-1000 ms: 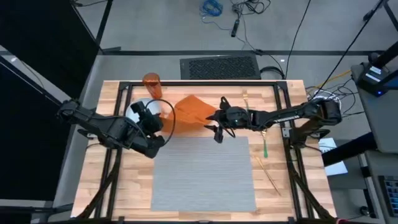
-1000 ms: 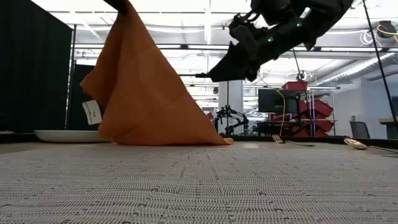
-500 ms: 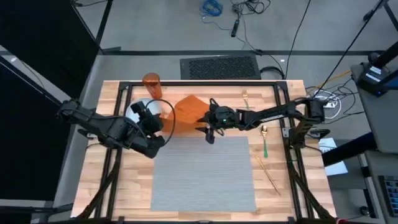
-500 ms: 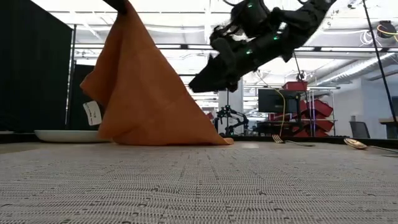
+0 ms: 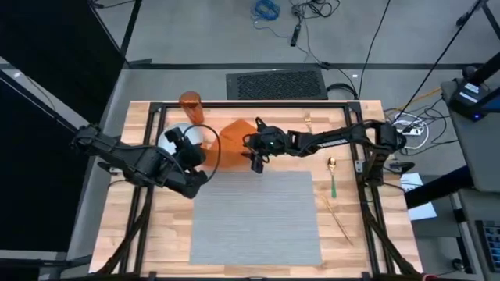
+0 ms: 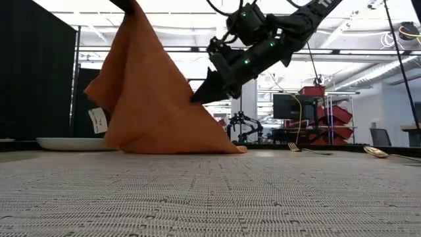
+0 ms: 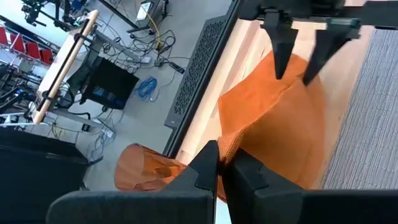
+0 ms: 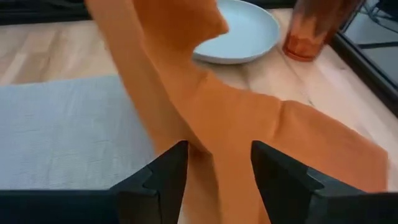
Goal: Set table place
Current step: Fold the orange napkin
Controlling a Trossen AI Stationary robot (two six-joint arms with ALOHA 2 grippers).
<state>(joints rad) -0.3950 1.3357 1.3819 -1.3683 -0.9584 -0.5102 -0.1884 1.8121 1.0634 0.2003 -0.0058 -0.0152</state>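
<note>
Status: early in the task. I see the mat (image 5: 255, 217) flat at the middle of the surface (image 5: 351, 250) with nothing set on it. The plate (image 5: 176, 137) sits off the mat, near the far left corner, and the tumbler (image 5: 190, 104) stands beyond it at the far edge. The spoon (image 5: 331, 181) and a second gold piece (image 5: 342, 220) lie on bare wood to the right of the mat, the fork (image 5: 308, 119) near the far edge. Everything has yet to be moved to its place.

Napkin (image 5: 233, 140): lifted by one corner into a tent; its lower edge drapes on the surface just beyond the far edge of the mat, between the plate and the cutlery.

Left claw (image 7: 222, 163): pressed together, pinching the raised corner of the napkin. I read this as a secure hold, since the cloth hangs from it in the low view.

Right claw (image 8: 214, 163): spread moderately, fingers pointing down over the right slope of the napkin. In the right wrist view the cloth runs between the two fingers; in the low view the tips look to be at the fabric, but I cannot tell whether they touch it. It holds nothing.

My judgement of the step in hand: the right claw takes a second hold so the napkin can be spread or folded, then placed by the mat
</note>
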